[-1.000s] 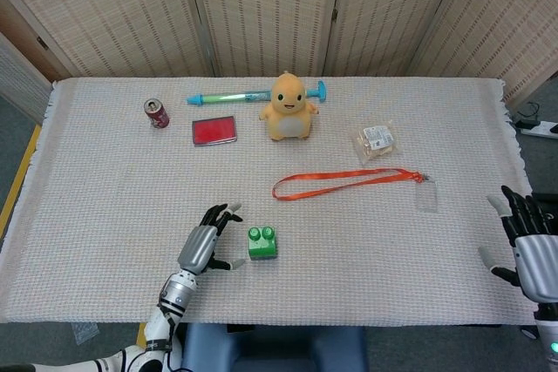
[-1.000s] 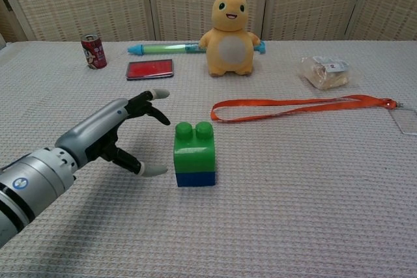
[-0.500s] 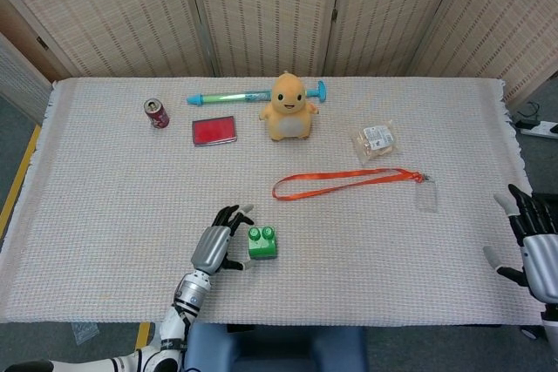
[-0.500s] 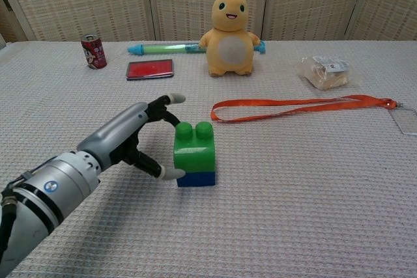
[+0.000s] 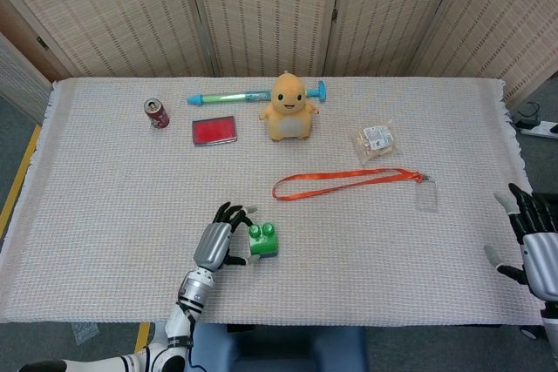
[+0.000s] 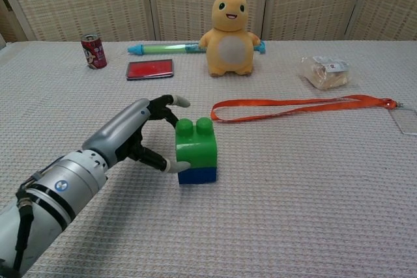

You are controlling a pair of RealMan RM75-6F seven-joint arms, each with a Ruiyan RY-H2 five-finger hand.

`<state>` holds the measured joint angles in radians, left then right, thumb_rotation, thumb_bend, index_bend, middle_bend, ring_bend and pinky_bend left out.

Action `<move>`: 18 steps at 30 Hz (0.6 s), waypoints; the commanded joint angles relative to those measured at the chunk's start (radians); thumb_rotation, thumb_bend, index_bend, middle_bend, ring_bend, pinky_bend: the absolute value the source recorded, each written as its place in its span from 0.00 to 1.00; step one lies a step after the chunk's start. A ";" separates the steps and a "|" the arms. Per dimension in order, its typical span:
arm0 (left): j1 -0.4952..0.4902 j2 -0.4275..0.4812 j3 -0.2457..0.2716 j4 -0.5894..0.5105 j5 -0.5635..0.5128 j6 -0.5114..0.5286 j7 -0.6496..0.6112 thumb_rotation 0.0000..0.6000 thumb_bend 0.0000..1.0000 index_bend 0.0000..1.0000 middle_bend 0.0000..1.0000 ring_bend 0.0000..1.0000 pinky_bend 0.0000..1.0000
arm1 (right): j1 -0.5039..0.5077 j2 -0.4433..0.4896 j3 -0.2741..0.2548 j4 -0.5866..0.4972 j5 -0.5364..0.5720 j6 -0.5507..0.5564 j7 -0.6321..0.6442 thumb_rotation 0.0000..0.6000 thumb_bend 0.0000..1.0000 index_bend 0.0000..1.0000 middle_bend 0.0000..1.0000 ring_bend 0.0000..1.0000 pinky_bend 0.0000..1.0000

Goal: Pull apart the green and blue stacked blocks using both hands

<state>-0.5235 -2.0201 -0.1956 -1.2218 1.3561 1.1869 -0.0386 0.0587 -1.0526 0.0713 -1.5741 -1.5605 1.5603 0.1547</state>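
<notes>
Blocks not yet separated, only the first grasp forming
Left hand (image 6: 140, 136) touches the green block (image 6: 196, 142) atop the blue block (image 6: 198, 175), fingers not visibly clamped; right hand (image 5: 535, 241) waits spread and empty, well apart

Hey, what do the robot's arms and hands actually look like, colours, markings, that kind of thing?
The left hand has a silver-grey metallic back, black fingers and pale fingertips. Its forearm is silver-white with black bands, a small round blue logo and a thin black cable. The right hand looks the same: grey back, black fingers.

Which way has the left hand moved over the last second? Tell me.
Yes. The left hand has moved right, closing the gap to the stacked blocks; its fingers now touch them, judged against the orange lanyard.
</notes>
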 commanded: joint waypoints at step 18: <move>0.056 -0.023 0.003 0.068 0.032 0.103 -0.192 1.00 0.61 0.65 0.83 0.39 0.00 | 0.014 -0.017 -0.003 -0.001 0.002 -0.030 -0.037 1.00 0.36 0.00 0.00 0.00 0.00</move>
<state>-0.4716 -2.0452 -0.1936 -1.1548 1.3838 1.2837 -0.2207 0.0728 -1.0695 0.0684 -1.5742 -1.5576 1.5309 0.1187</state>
